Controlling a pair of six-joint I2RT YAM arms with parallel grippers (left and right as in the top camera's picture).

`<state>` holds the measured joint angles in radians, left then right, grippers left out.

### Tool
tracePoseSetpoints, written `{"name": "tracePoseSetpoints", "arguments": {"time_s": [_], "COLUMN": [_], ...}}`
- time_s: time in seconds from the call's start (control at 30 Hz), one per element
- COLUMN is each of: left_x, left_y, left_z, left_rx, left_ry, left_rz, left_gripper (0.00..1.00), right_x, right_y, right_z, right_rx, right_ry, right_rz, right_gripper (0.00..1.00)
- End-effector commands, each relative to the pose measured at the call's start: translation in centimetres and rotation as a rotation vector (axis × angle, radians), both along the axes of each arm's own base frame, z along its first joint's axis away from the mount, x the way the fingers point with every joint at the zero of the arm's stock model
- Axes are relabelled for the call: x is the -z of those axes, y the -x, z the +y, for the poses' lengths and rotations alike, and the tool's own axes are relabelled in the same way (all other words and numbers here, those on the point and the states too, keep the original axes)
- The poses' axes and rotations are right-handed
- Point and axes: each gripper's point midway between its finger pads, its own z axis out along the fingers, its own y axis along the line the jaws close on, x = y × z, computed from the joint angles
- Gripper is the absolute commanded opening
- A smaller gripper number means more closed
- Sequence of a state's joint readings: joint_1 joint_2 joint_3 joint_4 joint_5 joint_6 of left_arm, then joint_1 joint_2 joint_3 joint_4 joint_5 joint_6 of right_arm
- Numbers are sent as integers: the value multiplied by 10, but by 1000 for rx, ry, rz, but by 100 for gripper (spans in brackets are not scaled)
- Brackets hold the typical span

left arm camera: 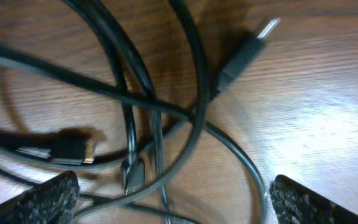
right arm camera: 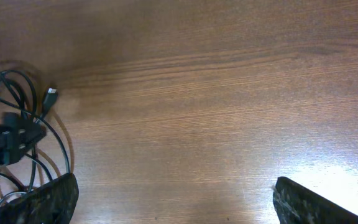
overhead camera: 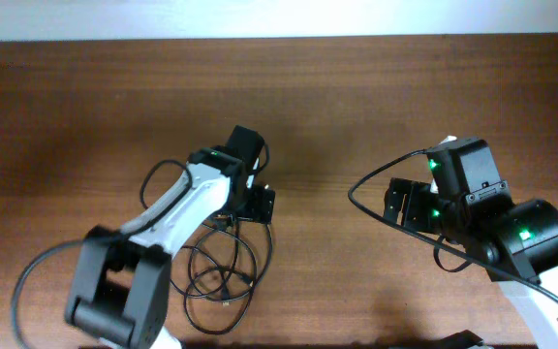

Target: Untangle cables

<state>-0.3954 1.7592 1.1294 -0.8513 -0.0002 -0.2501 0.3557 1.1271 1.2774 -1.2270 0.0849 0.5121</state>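
Black and thin, the cables [overhead camera: 223,276] lie in a loose heap of overlapping loops on the desk [overhead camera: 376,97], toward its near left side and just below the left arm's wrist. Seen close from the left wrist, several strands cross one another at a single knot-like point, a metal-tipped plug [left arm camera: 244,50] pointing away from it and a second plug [left arm camera: 73,149] lying half under the loops; the tangle looks slack rather than pulled tight. The left fingers [left arm camera: 42,202] hang spread wide directly over that crossing, gripping nothing, probably placed there to single out one strand. The right fingers [right arm camera: 42,202] are likewise wide apart and empty above bare brown wood, well clear of the heap, likely held back to receive a freed end.
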Motion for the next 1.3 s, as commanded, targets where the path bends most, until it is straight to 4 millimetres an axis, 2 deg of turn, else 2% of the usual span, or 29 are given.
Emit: {"name": "tracePoseSetpoints", "arguments": {"time_s": [0.0, 0.03, 0.17, 0.2, 0.27, 0.33, 0.43, 0.53, 0.6, 0.63, 0.67, 0.73, 0.77, 0.8, 0.83, 0.87, 0.9, 1.03, 1.07, 1.13, 1.17, 1.23, 1.27], "left_x": [36, 40, 40, 40, 38, 18, -31, -106, -139, -146, -147, -148, -148, -148, -147, -144, -133, -81, -73, -52, -38, -18, -1], "left_y": [9, 8, 4, 5, 11, 7, -1, -5, -4, -3, -2, -3, -3, -3, -3, -3, 0, 10, 11, 17, 20, 19, 20], "left_z": [4, 3, 2, 1, -3, -5, -8, -10, -10, -9, -10, -13, -13, -13, -13, -12, -11, -10, -11, -23, -27, -35, -41], "left_rx": [19, 19, 19, 19, 20, 22, 24, 28, 31, 31, 32, 38, 38, 38, 37, 37, 36, 38, 68, 227, 288, 312, 327], "left_ry": [-45, -45, -39, -35, -6, 13, 69, 161, 203, 212, 217, 236, 236, 235, 231, 227, 216, 166, 157, 137, 118, 108, 98], "left_rz": [95, 97, 83, 88, 111, 65, -72, -299, -405, -425, -428, -429, -429, -429, -427, -418, -389, -236, -213, -154, -117, -79, -49], "left_gripper": [95, 85, 30, 0, 0, 0, 0, 0, 16, 15, 0, 0, 33, 54, 71, 79, 82, 82, 82, 82, 87, 88, 85], "right_x": [-1, -1, -2, -2, -2, -1, -1, -1, -2, -1, -1, 0, 0, 0, 0, 0, 0, 0, 0, 0, 0, 0, 0], "right_y": [0, 0, 0, 0, 0, 0, 0, 0, 0, 0, 1, 2, 2, 2, 2, 2, 2, 2, 2, 2, 2, 2, 2], "right_z": [0, 0, 0, 0, 0, 0, 0, 0, 0, 0, -1, -1, -1, -1, -1, -1, -1, -1, -1, -1, -1, -1, -1], "right_rx": [-5, -5, -5, -5, -5, -5, -5, -7, -7, -7, -7, -7, -7, -7, -7, -7, -7, -7, -6, -6, -7, -7, -7], "right_ry": [-3, -3, -3, -3, -3, -3, -2, 2, 2, 2, 4, 6, 6, 6, 6, 5, 6, 5, 5, 5, 5, 5, 5], "right_rz": [-3, -3, -4, -4, -4, -3, -3, -4, -5, -3, 0, 6, 6, 6, 6, 7, 7, 6, 6, 6, 6, 6, 6], "right_gripper": [99, 99, 99, 99, 99, 99, 99, 99, 99, 99, 99, 99, 99, 99, 99, 99, 99, 99, 99, 99, 99, 99, 99]}}
